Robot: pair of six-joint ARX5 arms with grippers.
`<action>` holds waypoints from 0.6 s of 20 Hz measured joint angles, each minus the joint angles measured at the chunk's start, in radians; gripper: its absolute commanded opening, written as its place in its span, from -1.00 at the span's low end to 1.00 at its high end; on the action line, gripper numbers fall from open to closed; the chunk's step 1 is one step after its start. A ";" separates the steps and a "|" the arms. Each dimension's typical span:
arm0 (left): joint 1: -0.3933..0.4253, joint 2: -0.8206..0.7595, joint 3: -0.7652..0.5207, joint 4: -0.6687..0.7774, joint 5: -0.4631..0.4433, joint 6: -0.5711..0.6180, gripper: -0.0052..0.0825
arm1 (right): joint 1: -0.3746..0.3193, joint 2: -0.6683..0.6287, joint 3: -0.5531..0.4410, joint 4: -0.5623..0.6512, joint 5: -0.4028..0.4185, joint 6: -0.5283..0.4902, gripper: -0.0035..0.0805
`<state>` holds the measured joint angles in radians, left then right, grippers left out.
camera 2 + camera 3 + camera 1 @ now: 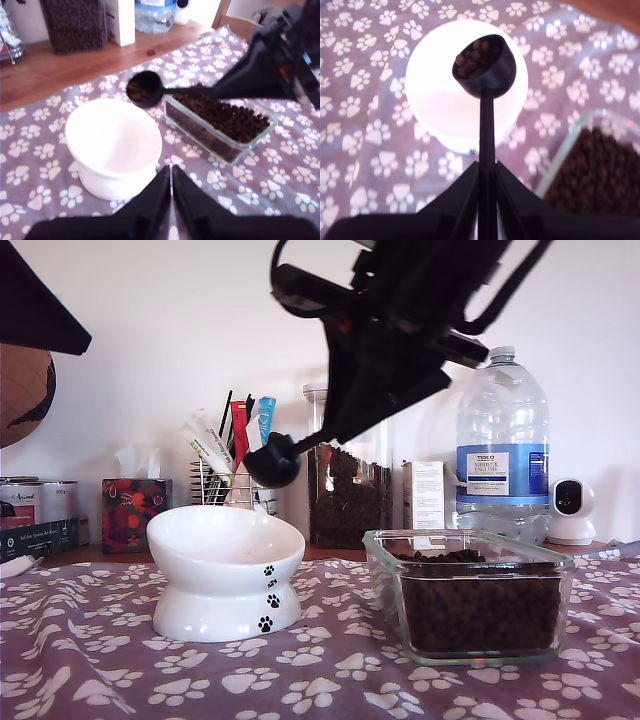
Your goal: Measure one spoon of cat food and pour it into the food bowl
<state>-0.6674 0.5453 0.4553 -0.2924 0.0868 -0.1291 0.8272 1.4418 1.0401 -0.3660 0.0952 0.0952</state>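
Second wrist view: my second gripper [486,172] clamps the spoon [485,67], cat food [476,57] loaded, over the food bowl [427,102]; pour remains; my first gripper [171,187] shut, empty

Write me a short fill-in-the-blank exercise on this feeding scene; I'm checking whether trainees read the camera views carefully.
1. My second gripper is shut on the handle of the ____.
2. The spoon is loaded with cat food and hangs above the white ____.
3. The food bowl holds ____ kibble so far.
4. My first gripper is shut and holds ____.

Missing words: spoon; food bowl; no; nothing
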 measured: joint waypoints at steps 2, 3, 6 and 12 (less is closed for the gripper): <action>0.000 0.000 0.000 -0.015 0.000 -0.016 -0.93 | 0.008 0.047 0.068 -0.014 0.039 -0.064 -0.95; 0.000 0.000 0.000 -0.023 0.000 -0.023 -0.93 | 0.013 0.068 0.097 -0.026 0.066 -0.103 -0.95; 0.000 0.000 0.000 -0.051 0.000 -0.025 -0.93 | 0.029 0.134 0.145 -0.053 0.156 -0.239 -0.95; 0.000 0.000 0.000 -0.063 0.000 -0.025 -0.93 | 0.088 0.222 0.149 -0.063 0.319 -0.458 -0.95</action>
<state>-0.6674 0.5453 0.4553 -0.3557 0.0868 -0.1539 0.9150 1.6634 1.1892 -0.4290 0.4145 -0.3630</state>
